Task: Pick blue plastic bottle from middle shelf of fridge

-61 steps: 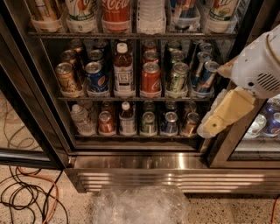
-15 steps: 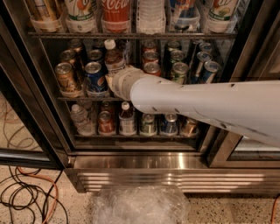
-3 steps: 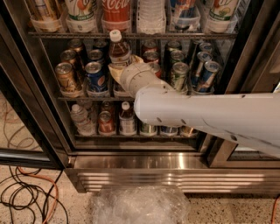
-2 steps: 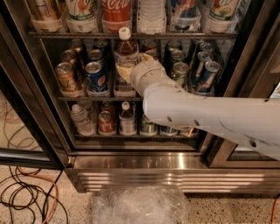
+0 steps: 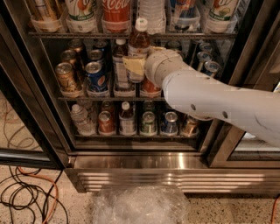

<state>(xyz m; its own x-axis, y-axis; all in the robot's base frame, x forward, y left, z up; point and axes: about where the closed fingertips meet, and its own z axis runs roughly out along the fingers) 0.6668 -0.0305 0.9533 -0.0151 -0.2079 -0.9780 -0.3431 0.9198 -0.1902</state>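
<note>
The blue plastic bottle (image 5: 139, 40) is tall, with brown liquid, a white cap and a pale label. It is held upright and raised in front of the cans, its cap level with the upper rack. My gripper (image 5: 137, 66) is shut on its lower body; a cream finger (image 5: 134, 65) shows across the label. My white arm (image 5: 210, 98) reaches in from the right and hides the right-hand lanes. The middle shelf (image 5: 87, 98) of the fridge (image 5: 26, 87) holds rows of cans and a smaller white-capped bottle (image 5: 120, 65).
The top shelf holds large bottles, among them a red cola one (image 5: 116, 13). The bottom shelf holds a ribbed water bottle (image 5: 81, 118), cans and a small bottle (image 5: 127, 119). Cables (image 5: 30, 192) lie on the floor at left, crumpled clear plastic (image 5: 140, 205) before the steel base (image 5: 140, 168).
The gripper has taken hold of the bottle and, over the last second, carried it up and to the right, out of its lane. The arm has swung right with it.
</note>
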